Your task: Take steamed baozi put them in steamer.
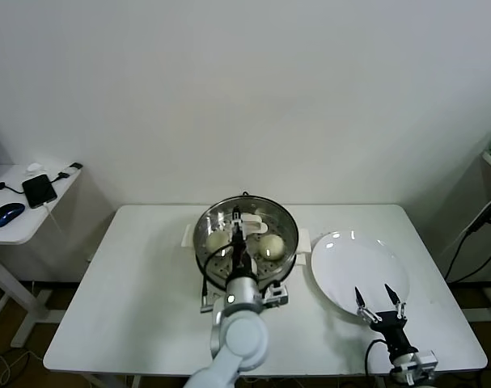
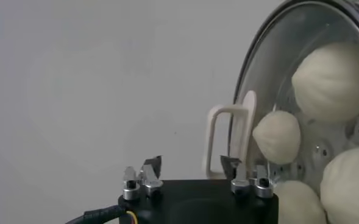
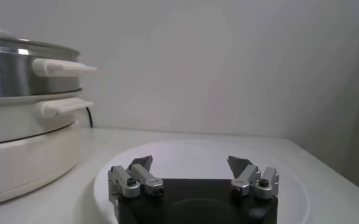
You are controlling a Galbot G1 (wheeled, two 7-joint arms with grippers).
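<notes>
My left claw [image 1: 238,224] spread apart over the steamer [image 1: 285,220], holding nothing, four buns [image 2: 278,136] lying inside the steamer on its holey tray, my right claw [image 1: 380,301] spread wide and empty just above the white plate [image 1: 342,259] on the worktop [image 1: 140,283]

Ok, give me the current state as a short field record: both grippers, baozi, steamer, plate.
left gripper: open, over the steamer, holding nothing
right gripper: open, holding nothing, at the near rim of the plate
baozi: four visible in the left wrist view, all inside the steamer
steamer: lid on, centre of the white table
plate: no baozi on it, right of the steamer
</notes>
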